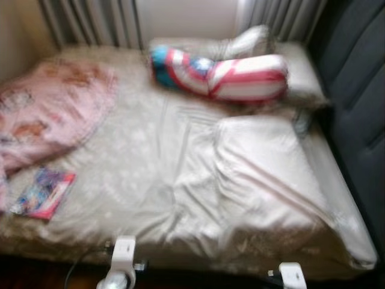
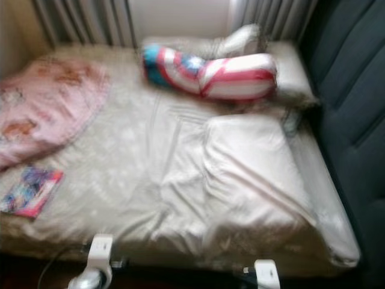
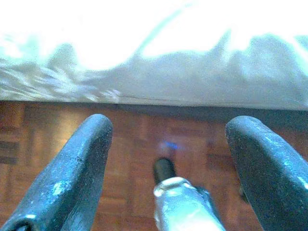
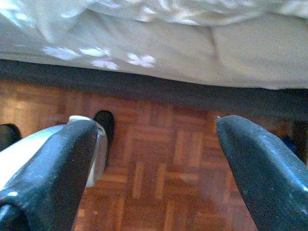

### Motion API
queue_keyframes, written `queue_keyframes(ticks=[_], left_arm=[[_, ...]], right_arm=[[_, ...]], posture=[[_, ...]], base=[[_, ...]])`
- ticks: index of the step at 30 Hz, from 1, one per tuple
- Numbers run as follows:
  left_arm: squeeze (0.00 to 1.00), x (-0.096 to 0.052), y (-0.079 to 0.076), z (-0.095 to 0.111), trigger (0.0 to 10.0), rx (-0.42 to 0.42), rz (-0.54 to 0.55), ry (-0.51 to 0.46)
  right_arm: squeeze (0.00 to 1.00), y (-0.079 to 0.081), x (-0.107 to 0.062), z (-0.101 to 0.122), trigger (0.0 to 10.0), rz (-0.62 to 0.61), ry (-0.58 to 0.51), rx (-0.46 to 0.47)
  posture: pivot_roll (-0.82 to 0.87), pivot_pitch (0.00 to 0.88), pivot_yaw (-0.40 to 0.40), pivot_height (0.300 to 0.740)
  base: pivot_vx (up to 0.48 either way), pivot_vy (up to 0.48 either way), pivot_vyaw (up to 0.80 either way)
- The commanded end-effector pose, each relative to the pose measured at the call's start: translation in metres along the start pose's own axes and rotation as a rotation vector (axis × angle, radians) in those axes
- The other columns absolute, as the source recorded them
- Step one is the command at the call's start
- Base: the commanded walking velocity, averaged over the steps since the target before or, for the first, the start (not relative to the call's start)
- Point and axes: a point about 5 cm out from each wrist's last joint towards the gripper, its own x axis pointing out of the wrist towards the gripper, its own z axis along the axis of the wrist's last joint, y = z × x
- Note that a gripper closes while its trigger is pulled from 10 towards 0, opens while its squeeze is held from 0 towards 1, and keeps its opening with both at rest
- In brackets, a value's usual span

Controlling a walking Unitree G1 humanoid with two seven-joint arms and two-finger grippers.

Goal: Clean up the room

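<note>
Looking down, I face a bed (image 1: 180, 180) spread with a rumpled cream sheet that carries a faint flower print; the head views are blurred. At its left edge a pink blanket (image 1: 48, 108) lies bunched, and just below that, near the front left corner, a colourful flat book (image 1: 43, 192) rests on the sheet. Further right, towards the head of the bed, a bolster cushion (image 1: 228, 75) in red, white and blue stripes lies across a pale pillow (image 1: 301, 78). A cream piece of bedding lies on the right part of the mattress. Grey curtains (image 1: 90, 21) hang behind the bed, and a dark padded panel (image 1: 358, 90) runs up the right side.

My two arms are low, in front of the near edge of the bed. My left tool (image 3: 168, 159) hangs over brown parquet floor (image 3: 134, 144), its two black fingers (image 3: 72, 173) spread apart with nothing between them. My right tool (image 4: 159, 178) hangs the same way above the parquet, released and holding nothing, with the sheet's hem beyond it.
</note>
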Motion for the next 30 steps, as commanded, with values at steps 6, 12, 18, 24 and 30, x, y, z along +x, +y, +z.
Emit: queue_keyframes(ticks=[6, 12, 18, 24, 30], left_arm=[[0.00, -0.0033, 0.0083, -0.0132, 10.0, 0.006, 0.020, 0.047], [0.00, -0.0039, 0.0083, -0.0156, 10.0, 0.005, 0.019, 0.053], [0.00, -0.0043, 0.0095, -0.0167, 10.0, 0.003, 0.022, 0.055], [0.00, -0.0035, 0.0101, -0.0132, 10.0, -0.001, 0.024, 0.042], [0.00, -0.0025, 0.0084, -0.0093, 10.0, -0.007, 0.022, 0.028]], right_arm=[[0.00, 0.0060, -0.0003, -0.0056, 10.0, 0.014, 0.016, 0.006], [0.00, 0.0060, -0.0004, -0.0063, 10.0, 0.019, 0.022, 0.002], [0.00, 0.0062, -0.0005, -0.0059, 10.0, 0.018, 0.014, 0.006], [0.00, 0.0063, -0.0004, -0.0053, 10.0, 0.018, 0.007, 0.012], [0.00, 0.0057, -0.0005, -0.0049, 10.0, 0.018, 0.004, 0.014]], posture=[[-0.06, 0.077, -0.023, 0.740], [-0.06, 0.074, -0.024, 0.740], [-0.06, 0.076, -0.025, 0.740], [-0.06, 0.080, -0.026, 0.740], [-0.07, 0.085, -0.032, 0.740]], base=[[0.000, -0.322, 0.00], [0.000, -0.322, -0.36], [0.000, -0.216, -0.37], [0.000, 0.000, 0.00], [0.000, 0.000, 0.00]])
